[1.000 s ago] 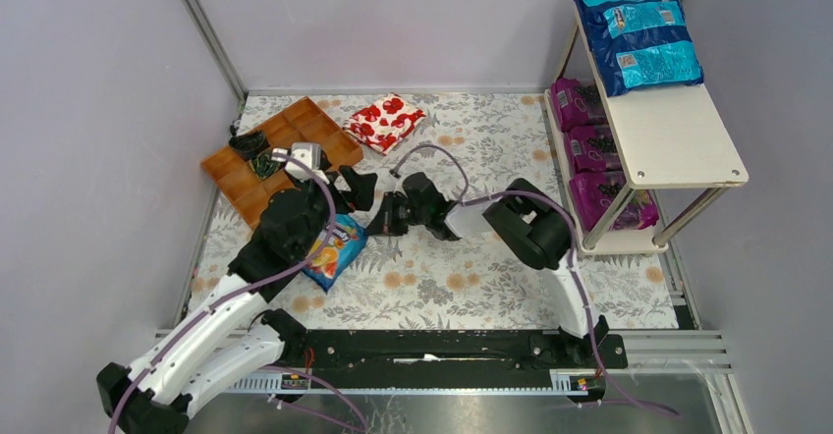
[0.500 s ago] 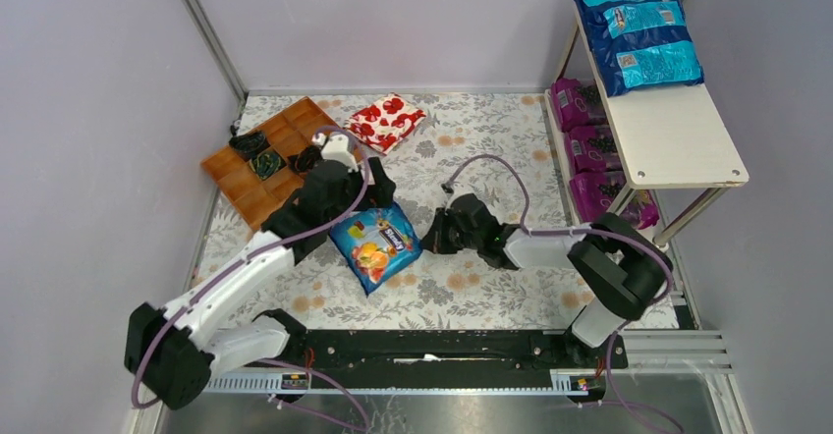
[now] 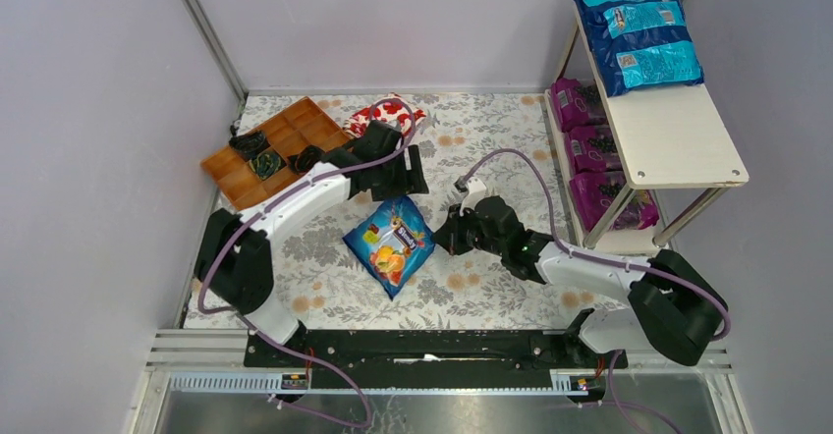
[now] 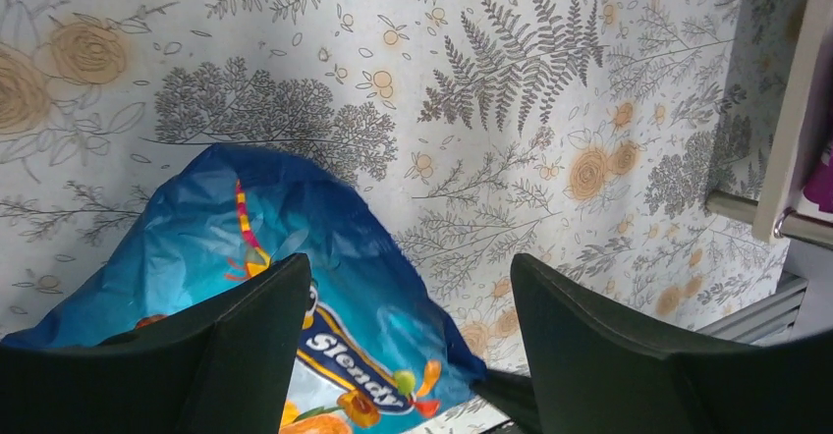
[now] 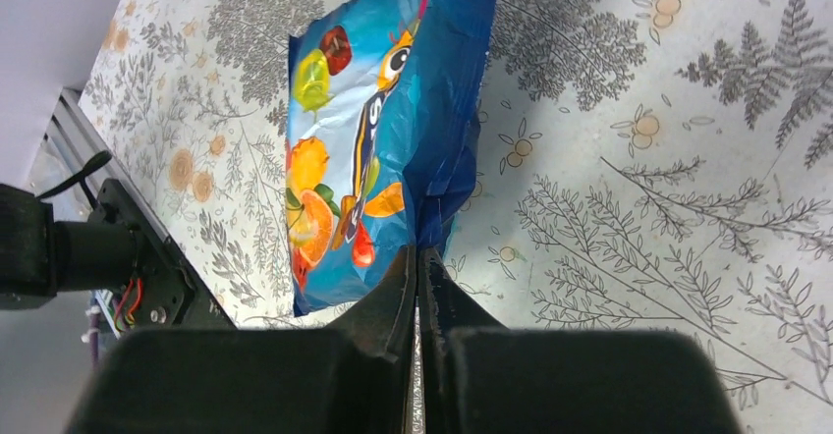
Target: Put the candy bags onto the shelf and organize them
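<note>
Finds the blue candy bag [image 3: 391, 245] held up off the floral counter [image 3: 511, 149], midway between the 2 arms and well apart from the shelf [image 3: 678, 135]. Marks a handover against 1 second ago: then carried low at the left side under the left arm, now held at the centre. Shows the left gripper [image 3: 411, 171] lowered toward the bag's far corner, jaws spread wide with nothing between them, the bag visible below in its wrist view. Shows the right gripper [image 3: 450, 236] at the bag's right edge, jaws pressed together on a fold of the packet there, clearest in the right wrist view. Puts the bag in the grasp of the arm nearer the shelf. Counts 3 blue bags [image 3: 638, 41] on the top board and 3 purple bags [image 3: 589, 147] below; leaves bare board at the near end, likely the spot for this 1.
</note>
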Robot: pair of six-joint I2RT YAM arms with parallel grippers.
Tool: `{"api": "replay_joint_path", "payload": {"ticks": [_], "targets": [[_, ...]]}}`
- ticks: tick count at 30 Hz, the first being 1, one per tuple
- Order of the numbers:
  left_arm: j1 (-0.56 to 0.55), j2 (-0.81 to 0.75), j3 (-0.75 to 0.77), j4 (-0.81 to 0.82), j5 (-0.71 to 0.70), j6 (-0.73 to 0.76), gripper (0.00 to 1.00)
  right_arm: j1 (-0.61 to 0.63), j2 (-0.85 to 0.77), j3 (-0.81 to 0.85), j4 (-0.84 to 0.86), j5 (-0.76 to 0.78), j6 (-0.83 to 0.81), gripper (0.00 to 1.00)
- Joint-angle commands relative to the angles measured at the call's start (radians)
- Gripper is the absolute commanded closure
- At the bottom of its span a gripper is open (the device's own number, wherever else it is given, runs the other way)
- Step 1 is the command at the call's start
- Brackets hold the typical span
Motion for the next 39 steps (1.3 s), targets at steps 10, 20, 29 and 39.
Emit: {"api": "replay_joint_path", "payload": {"ticks": [10, 20, 29, 39], "targets": [[-0.095, 0.19, 0.236, -0.265, -0.236, -0.19, 0.19, 0.0, -0.15, 0.021, 0.001, -0.055, -0.206, 1.0], [-0.096, 0.291, 0.287, -0.319, -0.347, -0.144, 0.31, 0.004, -0.147, -0.009, 0.029, -0.054, -0.209, 1.0], [-0.096, 0.267, 0.277, -0.262, -0.373, -0.083, 0.68, 0.019, -0.155, -0.028, 0.009, -0.043, -0.19, 1.0], [-0.118, 0.131, 0.212, -0.189, -0.286, -0.056, 1.0, 0.026, -0.121, -0.014, -0.115, 0.04, -0.019, 0.6]]}}
